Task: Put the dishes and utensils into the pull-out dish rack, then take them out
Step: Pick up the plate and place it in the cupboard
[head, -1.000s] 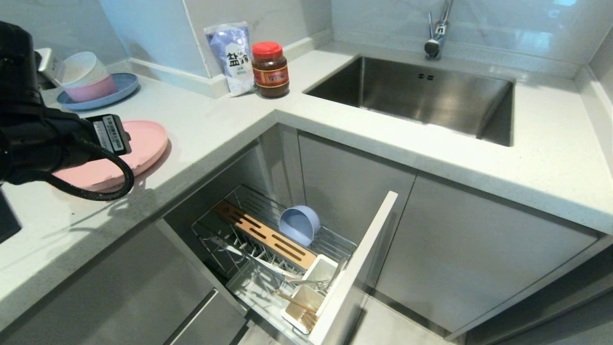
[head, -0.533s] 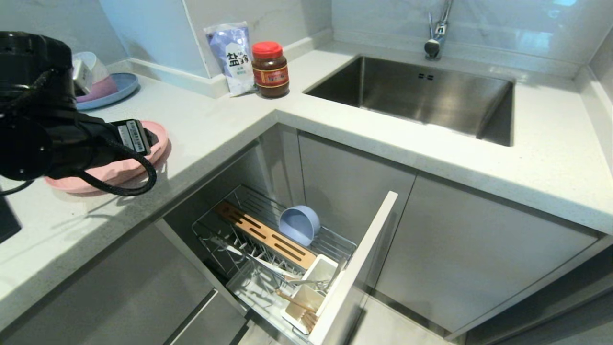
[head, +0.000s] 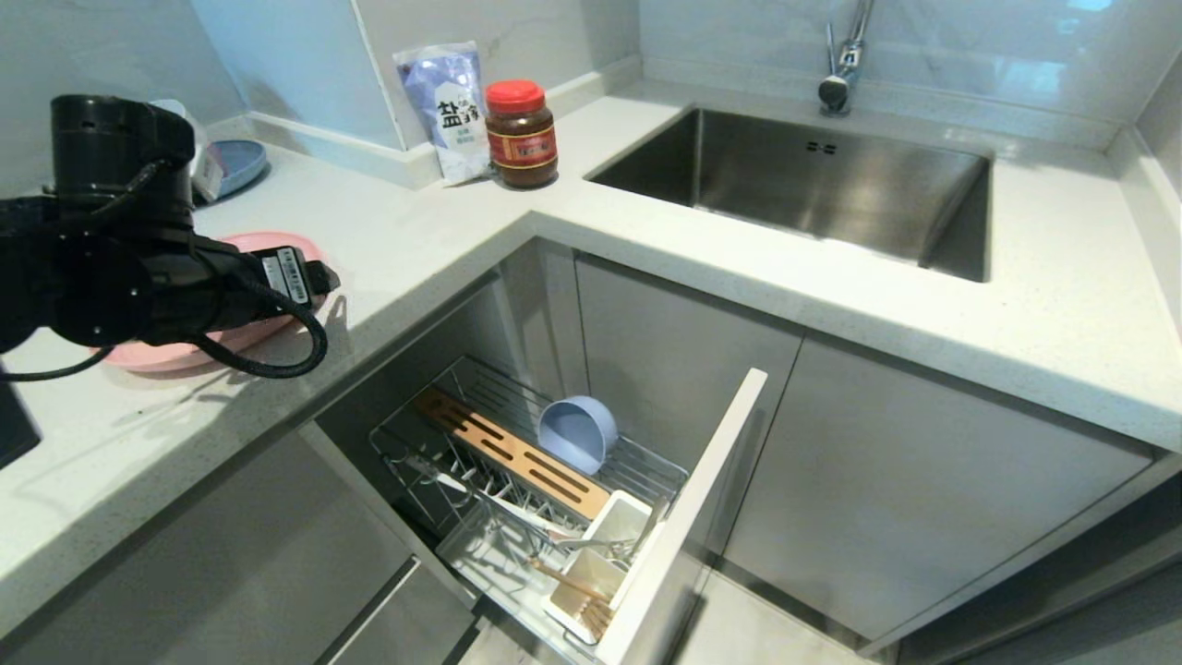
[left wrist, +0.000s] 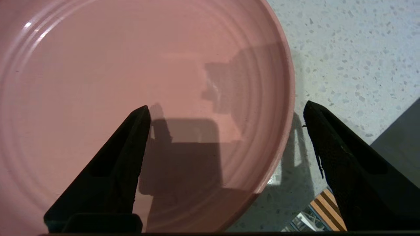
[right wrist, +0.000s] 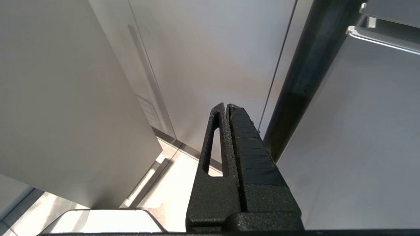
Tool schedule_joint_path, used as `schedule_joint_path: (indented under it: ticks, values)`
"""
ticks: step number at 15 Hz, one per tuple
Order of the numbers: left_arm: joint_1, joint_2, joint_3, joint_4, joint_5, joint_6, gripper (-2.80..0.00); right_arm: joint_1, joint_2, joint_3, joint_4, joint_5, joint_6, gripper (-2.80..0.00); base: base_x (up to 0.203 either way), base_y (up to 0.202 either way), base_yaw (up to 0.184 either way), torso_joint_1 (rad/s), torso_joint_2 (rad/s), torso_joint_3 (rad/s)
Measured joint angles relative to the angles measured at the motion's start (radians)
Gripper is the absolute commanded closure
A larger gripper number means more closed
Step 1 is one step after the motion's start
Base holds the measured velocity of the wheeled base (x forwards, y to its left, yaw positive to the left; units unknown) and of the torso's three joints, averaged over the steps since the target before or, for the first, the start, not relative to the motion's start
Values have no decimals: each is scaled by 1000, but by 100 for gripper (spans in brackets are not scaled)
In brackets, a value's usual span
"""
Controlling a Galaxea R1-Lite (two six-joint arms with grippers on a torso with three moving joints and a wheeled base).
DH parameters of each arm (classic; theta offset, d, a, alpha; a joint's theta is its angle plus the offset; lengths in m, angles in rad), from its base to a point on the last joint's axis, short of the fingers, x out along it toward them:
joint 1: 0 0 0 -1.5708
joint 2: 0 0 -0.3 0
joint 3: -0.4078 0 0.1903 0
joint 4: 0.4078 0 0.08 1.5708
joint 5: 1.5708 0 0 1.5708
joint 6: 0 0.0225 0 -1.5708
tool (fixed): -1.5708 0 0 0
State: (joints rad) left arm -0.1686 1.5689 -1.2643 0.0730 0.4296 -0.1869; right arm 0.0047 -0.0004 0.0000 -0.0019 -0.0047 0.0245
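Note:
The large pink plate lies flat on the worktop at the left, mostly hidden in the head view by my left arm. My left gripper hangs open just above the plate's edge. One finger is over the plate, the other over the speckled counter, and nothing is between them. The pull-out dish rack stands open below. Its blue-grey bowl rests on edge beside the wooden bar. Silver cutlery and chopsticks sit at the white cutlery box. My right gripper is shut and parked by cabinet fronts.
A blue plate with stacked bowls stands at the back left. A salt bag and a red-lidded jar are against the wall. The steel sink and tap are at the right. The rack's front panel juts out.
My left arm has swung to the right and down. The pink plate still lies flat on the counter.

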Motion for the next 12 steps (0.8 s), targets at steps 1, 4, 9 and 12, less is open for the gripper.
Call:
schedule_joint_path:
  ticks: [1, 4, 9, 12]
  values:
    - [3, 5, 0, 0, -13, 0, -280, 0, 0, 0, 0, 0, 0, 0, 0, 0, 0, 0, 0, 0]
    - [8, 14, -1, 0, -20, -2, -280, 0, 0, 0, 0, 0, 0, 0, 0, 0, 0, 0, 0, 0]
    - [7, 20, 1, -1, -19, -2, 0, 0, 0, 0, 0, 0, 0, 0, 0, 0, 0, 0, 0, 0]
    - [6, 20, 3, 1, -19, -2, 0, 0, 0, 0, 0, 0, 0, 0, 0, 0, 0, 0, 0, 0]
